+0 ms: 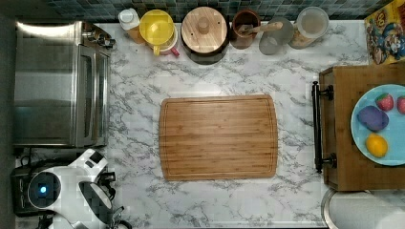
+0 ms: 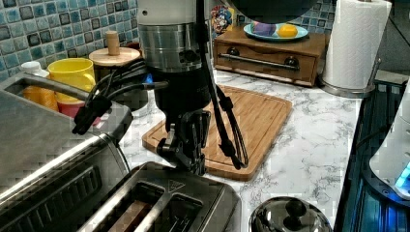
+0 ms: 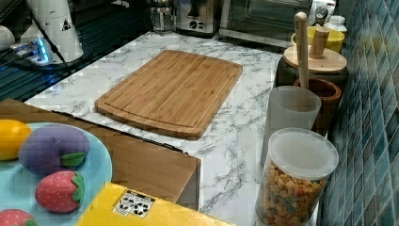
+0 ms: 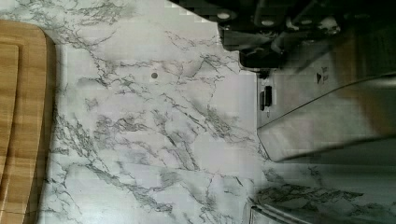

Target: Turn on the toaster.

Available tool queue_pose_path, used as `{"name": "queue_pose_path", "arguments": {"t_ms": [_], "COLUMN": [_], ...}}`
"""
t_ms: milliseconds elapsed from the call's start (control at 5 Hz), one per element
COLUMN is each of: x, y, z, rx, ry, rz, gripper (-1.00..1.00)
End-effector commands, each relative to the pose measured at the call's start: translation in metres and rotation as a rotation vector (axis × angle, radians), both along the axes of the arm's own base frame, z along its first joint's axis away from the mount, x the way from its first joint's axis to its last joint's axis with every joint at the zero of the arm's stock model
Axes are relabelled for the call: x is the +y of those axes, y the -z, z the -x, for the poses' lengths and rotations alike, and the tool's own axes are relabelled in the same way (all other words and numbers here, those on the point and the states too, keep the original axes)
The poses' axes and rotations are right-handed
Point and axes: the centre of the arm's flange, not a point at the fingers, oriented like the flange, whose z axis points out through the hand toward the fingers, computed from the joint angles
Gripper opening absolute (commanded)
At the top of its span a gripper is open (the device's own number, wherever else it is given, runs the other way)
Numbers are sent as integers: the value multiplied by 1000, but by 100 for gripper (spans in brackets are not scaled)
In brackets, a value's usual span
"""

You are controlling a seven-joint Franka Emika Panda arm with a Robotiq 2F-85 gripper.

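The brushed-steel toaster (image 2: 193,205) stands at the bottom of the left view with its two long slots facing up. My gripper (image 2: 196,166) hangs just above the toaster's end nearest the cutting board, fingers pointing down and shut on nothing. In the wrist view the toaster (image 4: 327,112) has a black lever (image 4: 267,95) in a slot on its end face, a short way from my gripper (image 4: 261,60). From the top view my white arm (image 1: 67,191) covers most of the toaster (image 1: 16,188). The right view has the toaster (image 3: 196,16) at the far end of the counter.
A large steel toaster oven (image 1: 57,83) stands right beside the toaster. A bamboo cutting board (image 1: 218,137) lies mid-counter. Jars and a yellow mug (image 1: 156,26) line the tiled back wall. A wooden box (image 1: 341,95) carries a plate of toy fruit. A steel pot lid (image 2: 285,215) sits near the toaster.
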Motion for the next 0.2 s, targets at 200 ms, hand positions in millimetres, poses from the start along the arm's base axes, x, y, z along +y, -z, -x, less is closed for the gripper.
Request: {"name": "queue_pose_path", "arguments": {"t_ms": [200], "x": [-49], "y": [123], "z": [43], "rx": [193], "ry": [33], "rz": [169], "gripper": [-100]}}
